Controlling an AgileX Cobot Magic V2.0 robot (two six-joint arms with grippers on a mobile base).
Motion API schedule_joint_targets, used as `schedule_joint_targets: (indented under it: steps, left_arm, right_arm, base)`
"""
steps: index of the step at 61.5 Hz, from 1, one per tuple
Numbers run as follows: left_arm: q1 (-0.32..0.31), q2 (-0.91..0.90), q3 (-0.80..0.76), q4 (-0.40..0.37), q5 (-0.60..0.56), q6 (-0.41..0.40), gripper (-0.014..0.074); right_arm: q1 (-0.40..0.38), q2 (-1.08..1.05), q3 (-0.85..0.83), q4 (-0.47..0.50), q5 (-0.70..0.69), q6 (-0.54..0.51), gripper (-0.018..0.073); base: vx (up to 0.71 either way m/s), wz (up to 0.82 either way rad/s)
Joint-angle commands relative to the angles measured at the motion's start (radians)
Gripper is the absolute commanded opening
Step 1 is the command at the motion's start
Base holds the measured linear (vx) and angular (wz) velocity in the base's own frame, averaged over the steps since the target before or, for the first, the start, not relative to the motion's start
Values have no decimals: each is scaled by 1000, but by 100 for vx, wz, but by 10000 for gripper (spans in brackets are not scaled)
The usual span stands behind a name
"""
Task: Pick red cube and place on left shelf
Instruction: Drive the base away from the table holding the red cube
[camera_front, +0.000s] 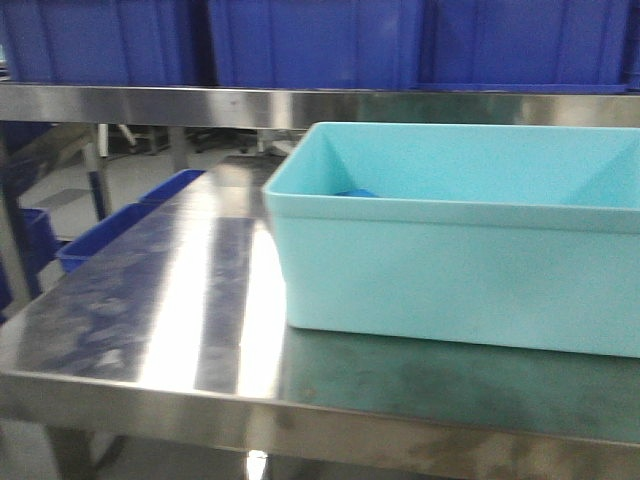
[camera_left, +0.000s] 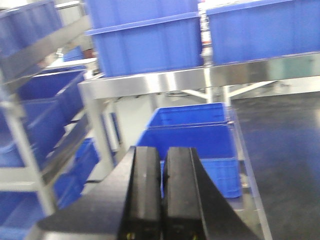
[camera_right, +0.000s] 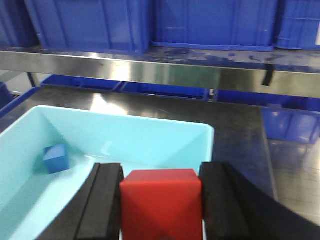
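**Right gripper (camera_right: 160, 197) clamped on the red cube (camera_right: 161, 212); left gripper (camera_left: 163, 195) nearly closed on nothing**

Right gripper's two black pads (camera_right: 102, 200) press against opposite sides of the red cube, which sits squarely between them with its top face showing. The cube hangs over the near part of the pale turquoise tub (camera_right: 125, 119), clear of the tub's floor as far as I can tell. Down in the tub's far-left corner lies a small blue cube (camera_right: 55, 158), tilted against the wall.

The tub stands on the steel table (camera_front: 180, 300), toward its right side. Behind it a stainless rail (camera_front: 300, 105) runs across, with a row of blue crates (camera_front: 310, 40) sitting above it.

Left gripper's pads stand slightly apart with nothing held between them. It hangs off the table's left edge, above more blue crates on the floor. Beyond it, at the far left, stands the left shelf (camera_left: 23, 141), a steel-framed rack with sloping levels loaded with blue crates. The picture there is blurred, so its details are hard to make out. The red cube is well apart from that shelf, not yet placed.
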Motion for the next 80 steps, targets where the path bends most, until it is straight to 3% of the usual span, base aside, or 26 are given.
schedule_joint_targets:
  steps: [1,80]
  left_arm:
    - [-5,7,22,-5,-91,1,106]
    - [-5,7,22,-5,-91,1,106]
  right_arm:
    - [-7,1,-29,-14,-83,-5,59]
    - [-7,1,-29,-14,-83,-5,59]
  base:
    - [-6,37]
    - [-14,46]
